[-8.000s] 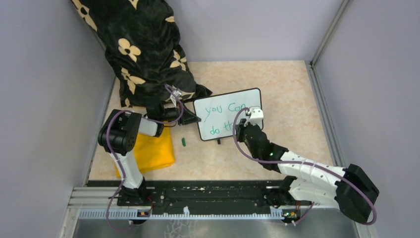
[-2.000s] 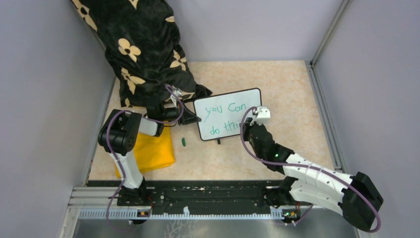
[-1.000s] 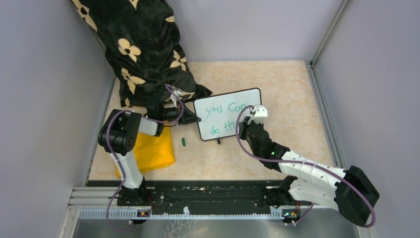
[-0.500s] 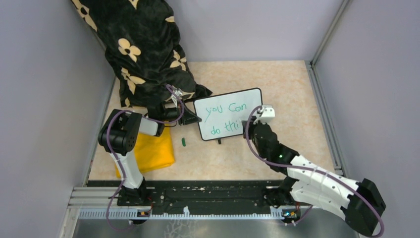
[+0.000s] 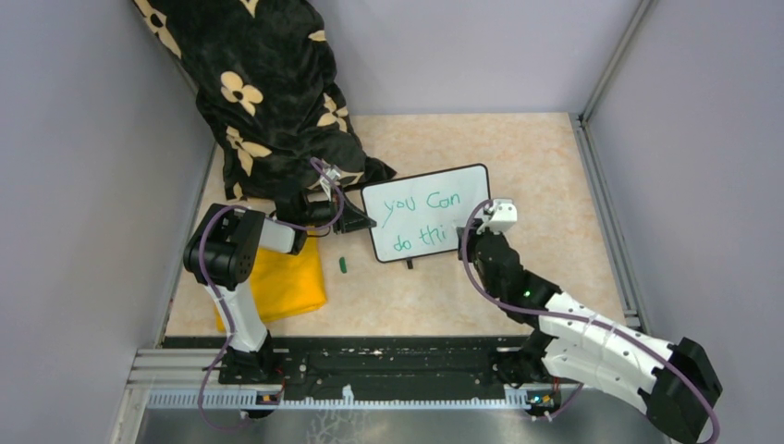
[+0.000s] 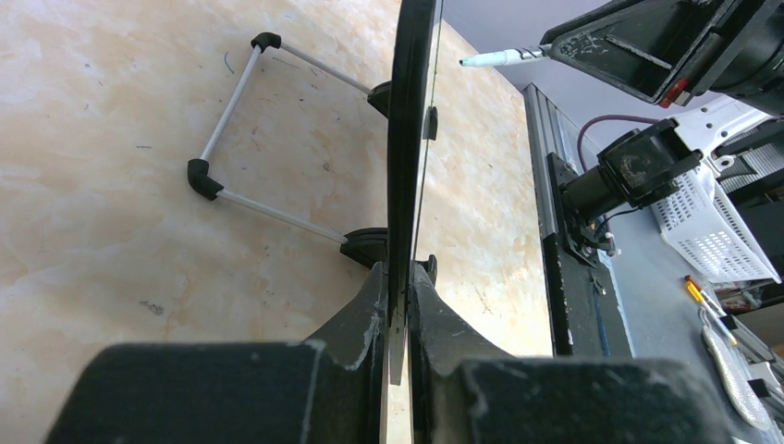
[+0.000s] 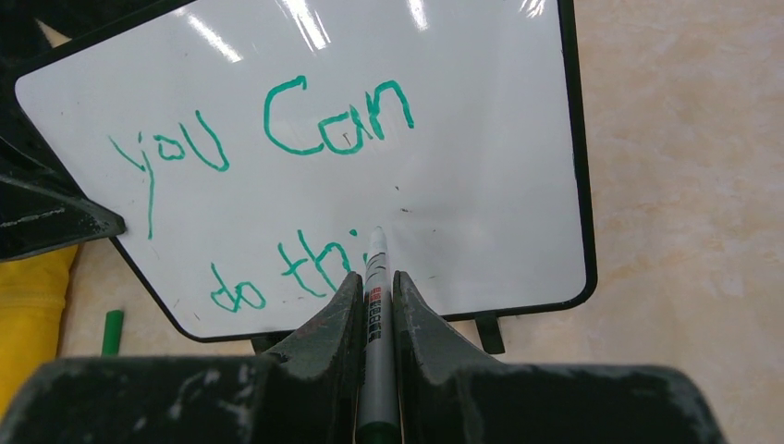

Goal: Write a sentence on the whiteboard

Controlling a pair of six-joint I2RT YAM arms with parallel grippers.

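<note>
Left gripper (image 6: 399,268) clamps left edge of board (image 7: 499,176); board stands on its feet. Right gripper (image 7: 375,277) grips marker (image 7: 374,248), tip close to board, just right of green text (image 7: 277,268) "do thi".

The left pincer (image 6: 398,277) is clamped on the left edge of the whiteboard (image 5: 444,185), its arm folded beside it. The right pincer (image 7: 374,282) pinches a marker (image 7: 376,252), its arm stretched toward the whiteboard's lower right.

Small whiteboard (image 5: 467,185) with thin black frame and rounded corners, propped near upright on two black feet and a rear wire stand, mid-table, slightly askew, green handwritten sentence (image 7: 337,120) in two lines, "you Can" above "do thi"
</note>
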